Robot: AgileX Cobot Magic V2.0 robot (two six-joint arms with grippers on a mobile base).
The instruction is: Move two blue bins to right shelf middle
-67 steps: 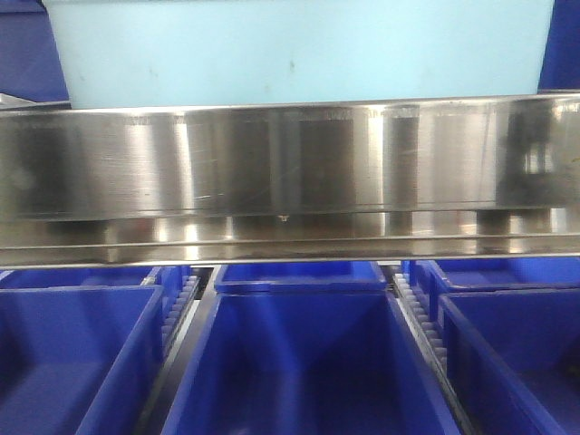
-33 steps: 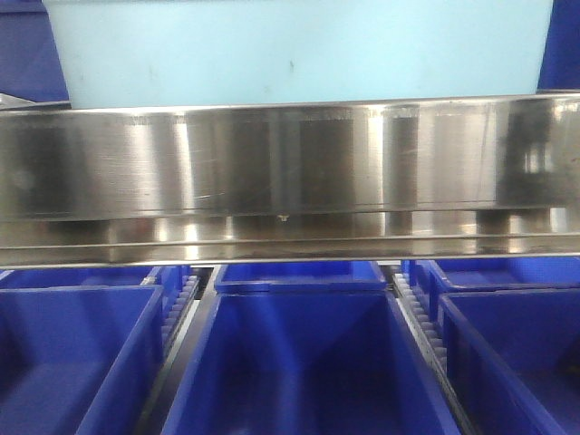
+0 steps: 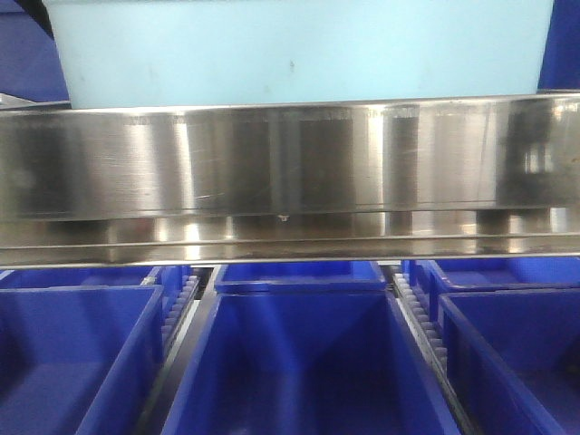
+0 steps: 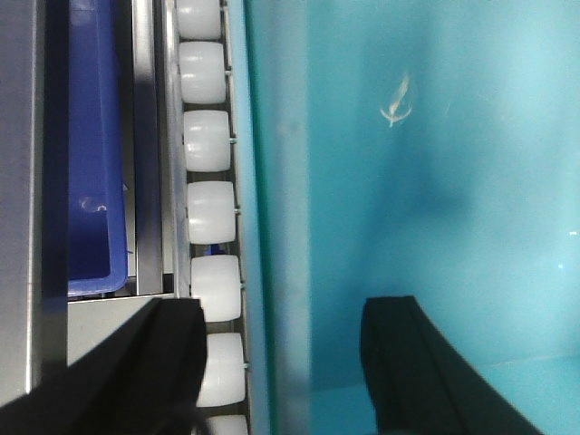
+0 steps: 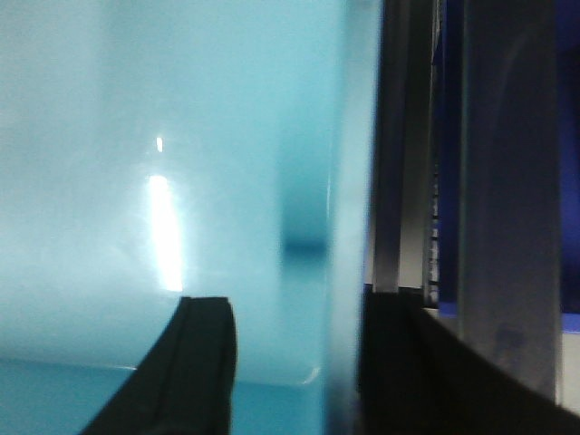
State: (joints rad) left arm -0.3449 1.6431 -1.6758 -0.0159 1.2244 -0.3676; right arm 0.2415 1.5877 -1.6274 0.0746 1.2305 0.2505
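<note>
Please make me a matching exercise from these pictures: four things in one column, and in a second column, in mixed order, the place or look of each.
Things:
1. pale blue bin
2. steel front rail
3. dark blue bins
4. white rollers

Places or looks:
a. in a row beside the pale bin's wall
b. below the rail
c. shiny, across the middle of the front view
d. above the rail

Pairs: 1-d, 2-c, 3-b, 4-a.

brushed shiny steel rail (image 3: 290, 163), glossy plastic bin (image 3: 299, 50), smooth white plastic rollers (image 4: 210, 211).
</note>
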